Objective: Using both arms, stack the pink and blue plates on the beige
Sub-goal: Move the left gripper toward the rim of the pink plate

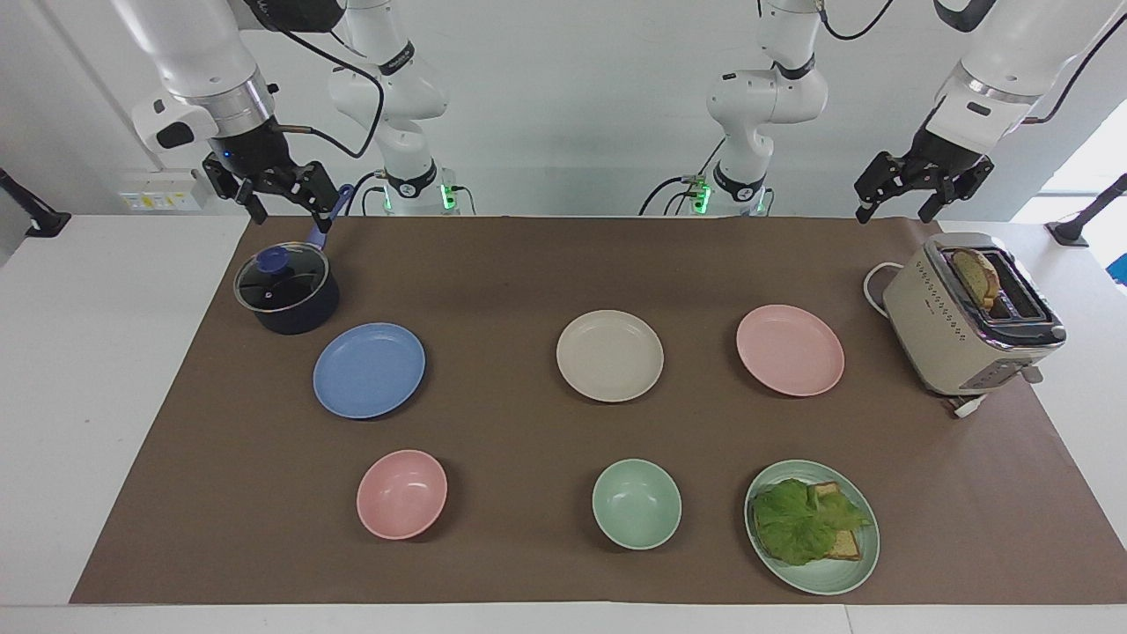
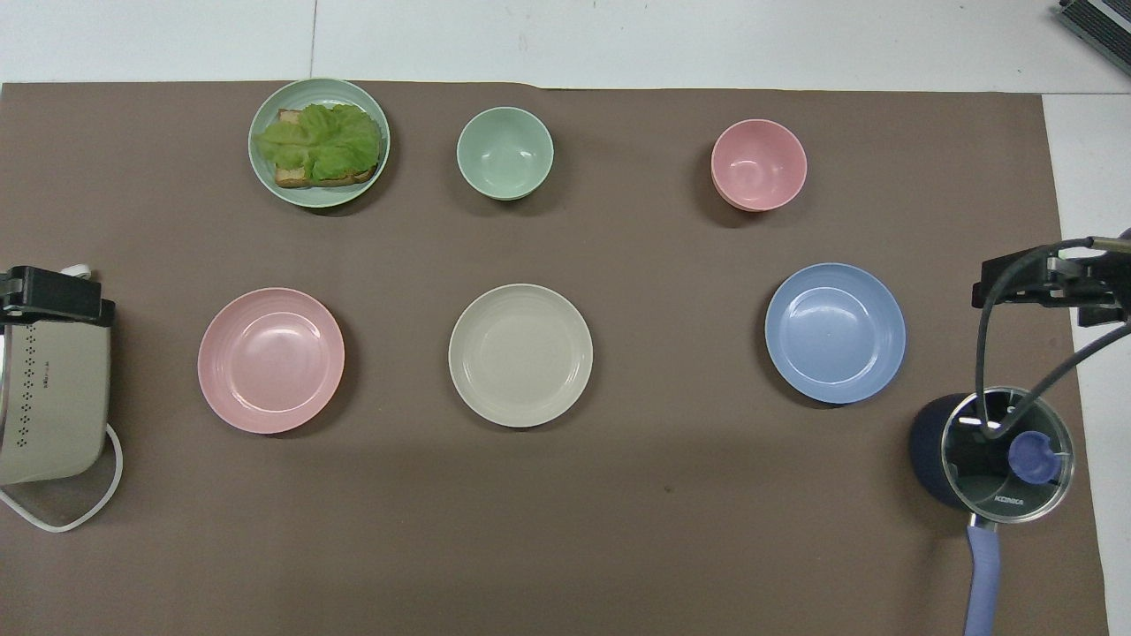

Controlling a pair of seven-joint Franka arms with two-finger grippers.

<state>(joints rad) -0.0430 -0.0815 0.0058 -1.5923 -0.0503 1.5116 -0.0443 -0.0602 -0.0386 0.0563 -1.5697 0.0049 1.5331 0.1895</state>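
Observation:
Three equal plates lie in a row across the brown mat. The beige plate (image 1: pixel 609 355) (image 2: pixel 520 355) is in the middle. The pink plate (image 1: pixel 790 350) (image 2: pixel 270 360) lies toward the left arm's end, the blue plate (image 1: pixel 369 370) (image 2: pixel 835 333) toward the right arm's end. All three are bare and apart from each other. My left gripper (image 1: pixel 894 211) (image 2: pixel 49 296) hangs open and empty, raised over the toaster. My right gripper (image 1: pixel 289 211) (image 2: pixel 1043 283) hangs open and empty, raised over the pot's end of the mat.
A dark pot with a glass lid (image 1: pixel 286 289) stands beside the blue plate, nearer the robots. A cream toaster (image 1: pixel 968 317) holding bread stands beside the pink plate. Farther out are a pink bowl (image 1: pixel 401 494), a green bowl (image 1: pixel 636 504) and a green plate (image 1: pixel 819 583) with lettuce and bread.

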